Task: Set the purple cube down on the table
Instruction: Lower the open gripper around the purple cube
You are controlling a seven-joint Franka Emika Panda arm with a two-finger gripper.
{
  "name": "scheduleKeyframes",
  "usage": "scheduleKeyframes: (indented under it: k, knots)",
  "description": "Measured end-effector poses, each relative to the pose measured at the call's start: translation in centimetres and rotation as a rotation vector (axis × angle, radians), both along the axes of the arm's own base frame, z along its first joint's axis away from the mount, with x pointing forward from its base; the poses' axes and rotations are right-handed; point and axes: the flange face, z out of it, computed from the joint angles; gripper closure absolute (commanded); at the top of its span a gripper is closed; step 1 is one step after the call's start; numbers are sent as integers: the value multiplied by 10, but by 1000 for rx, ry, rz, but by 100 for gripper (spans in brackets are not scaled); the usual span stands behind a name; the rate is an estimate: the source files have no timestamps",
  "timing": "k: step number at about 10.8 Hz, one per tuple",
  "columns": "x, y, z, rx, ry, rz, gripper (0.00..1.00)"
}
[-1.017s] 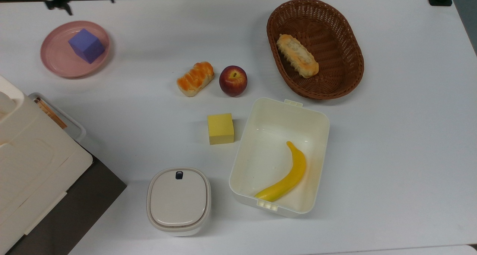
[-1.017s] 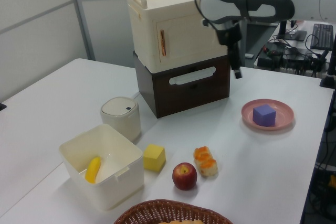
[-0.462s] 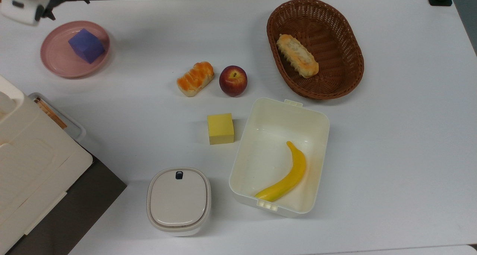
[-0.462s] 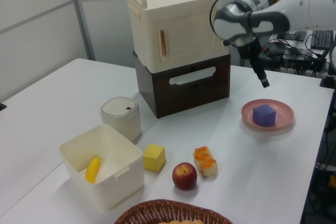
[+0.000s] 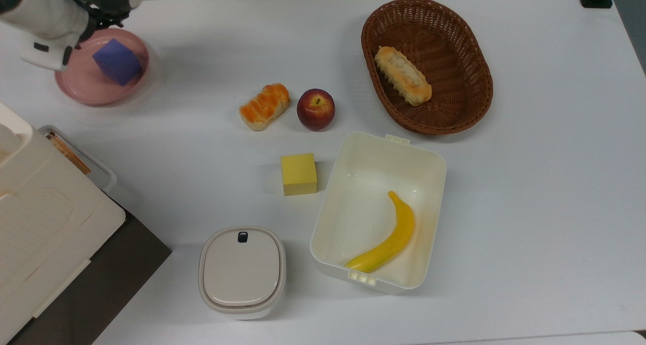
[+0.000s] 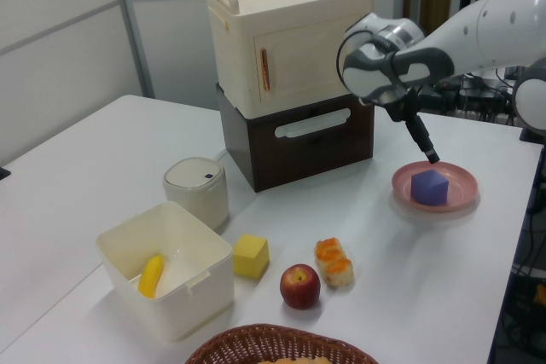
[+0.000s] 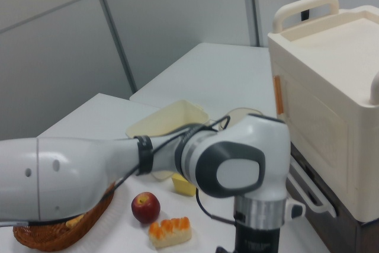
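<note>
Purple cube [image 6: 429, 187] (on pink plate [image 6: 463, 199]) sits just below the gripper [image 6: 432, 158].

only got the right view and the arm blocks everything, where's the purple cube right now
observer: The small matte purple cube sits on the round pink plate, near the top view's upper left corner.
operator: is the gripper on it yet
observer: No. In the left view the gripper hangs just above the cube, apart from it.
operator: anything else on that plate
observer: Nothing else; the pale yellow block stands on the white table.
</note>
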Motion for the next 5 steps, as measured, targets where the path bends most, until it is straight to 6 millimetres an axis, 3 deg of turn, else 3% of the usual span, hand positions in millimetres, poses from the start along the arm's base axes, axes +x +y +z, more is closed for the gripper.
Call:
scheduleKeyframes:
  k: [3, 5]
  knots:
    - [-5, -4, -40, -15, 72, 28, 0]
    - [-3, -5, -56, -18, 89, 37, 0]
